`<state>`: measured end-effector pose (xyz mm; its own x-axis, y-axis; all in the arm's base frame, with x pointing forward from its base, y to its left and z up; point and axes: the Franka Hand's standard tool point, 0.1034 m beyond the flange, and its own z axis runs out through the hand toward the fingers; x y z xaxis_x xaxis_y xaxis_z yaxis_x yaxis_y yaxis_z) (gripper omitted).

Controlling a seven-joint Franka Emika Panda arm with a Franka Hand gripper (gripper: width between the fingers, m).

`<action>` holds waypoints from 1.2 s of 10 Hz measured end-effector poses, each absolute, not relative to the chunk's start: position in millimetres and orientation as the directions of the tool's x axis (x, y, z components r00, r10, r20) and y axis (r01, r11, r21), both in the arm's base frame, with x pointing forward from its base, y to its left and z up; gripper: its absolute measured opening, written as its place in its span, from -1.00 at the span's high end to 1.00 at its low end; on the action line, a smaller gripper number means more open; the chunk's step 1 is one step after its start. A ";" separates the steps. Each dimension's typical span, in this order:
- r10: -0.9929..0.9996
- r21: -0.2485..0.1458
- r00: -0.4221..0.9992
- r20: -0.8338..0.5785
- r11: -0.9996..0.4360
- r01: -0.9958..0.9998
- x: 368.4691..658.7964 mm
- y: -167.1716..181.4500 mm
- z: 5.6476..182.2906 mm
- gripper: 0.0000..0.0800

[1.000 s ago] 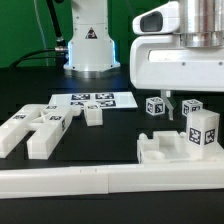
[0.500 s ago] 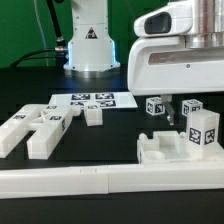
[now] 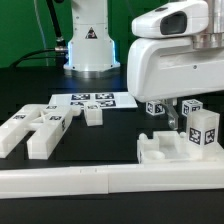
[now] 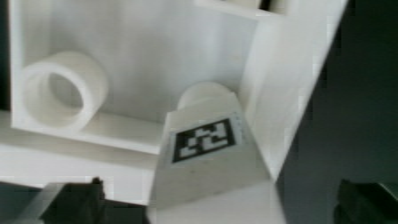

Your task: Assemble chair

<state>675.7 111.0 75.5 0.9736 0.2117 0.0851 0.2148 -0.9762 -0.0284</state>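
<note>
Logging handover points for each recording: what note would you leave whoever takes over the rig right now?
Gripper: fingers open, holding nothing, poised above the tagged post on the exterior view's right.
The post stands upright at a corner of the slab; whether it is fully seated cannot be told.
Two tagged cubes sit loose behind the slab.
The remaining pieces lie unassembled at the exterior view's left, beside the marker board.
Left: nearly the whole chair.

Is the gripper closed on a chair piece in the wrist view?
No, the gripper stands wide open, its jaws clear of the tagged post between them.
</note>
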 end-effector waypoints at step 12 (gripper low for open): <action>-0.170 -0.062 0.982 0.079 -0.984 -0.166 676.9 109.8 74.9 0.28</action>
